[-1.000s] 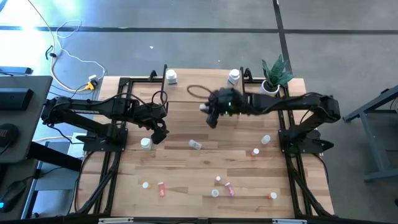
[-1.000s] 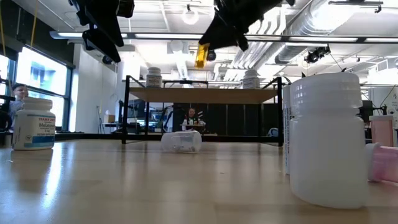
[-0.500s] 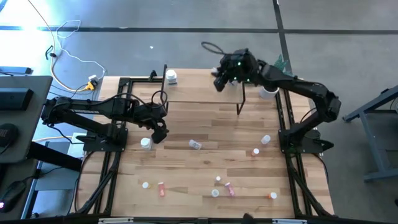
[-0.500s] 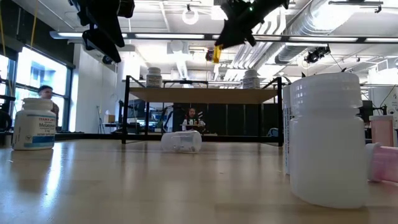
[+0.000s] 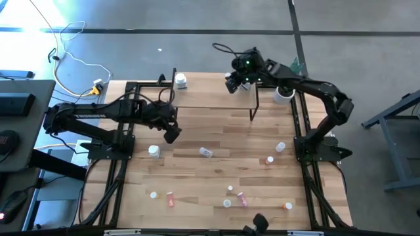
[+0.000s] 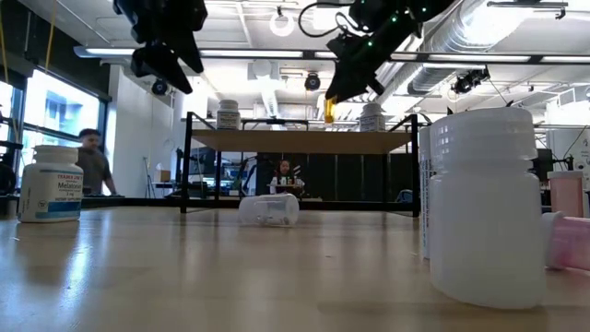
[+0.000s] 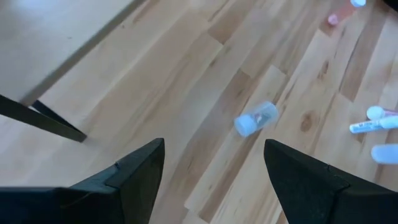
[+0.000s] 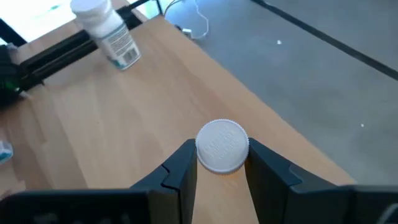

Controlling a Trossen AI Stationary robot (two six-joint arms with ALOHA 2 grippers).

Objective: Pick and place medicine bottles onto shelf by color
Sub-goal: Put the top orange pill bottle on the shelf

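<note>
My left hand (image 5: 172,134) hangs wide apart over the left half of the table (image 5: 216,183), holding nothing; past its fingers (image 7: 134,180) I see a clear bottle (image 7: 255,117) lying on its side on the boards. Just beside that hand, toward the left edge, a white bottle (image 5: 153,151) stands upright. More small bottles are scattered along the near edge, too small from above to sort by colour beyond white, pink (image 5: 170,199) and orange (image 5: 288,206).

At the far edge stands the shelf (image 5: 216,98). A white-capped bottle (image 5: 180,81) sits at its left end. My right hand (image 5: 231,84) is over the shelf's right part, pinched narrow on an orange bottle (image 6: 328,110). From the wrist I see only its white cap (image 8: 222,145) between my fingers (image 8: 181,168); the body is hidden below. In the low view it hangs just above the shelf top, though I cannot tell whether it touches. My arm covers the shelf's right end from above. A big white bottle (image 6: 484,207) blocks the right of the low view.
</note>
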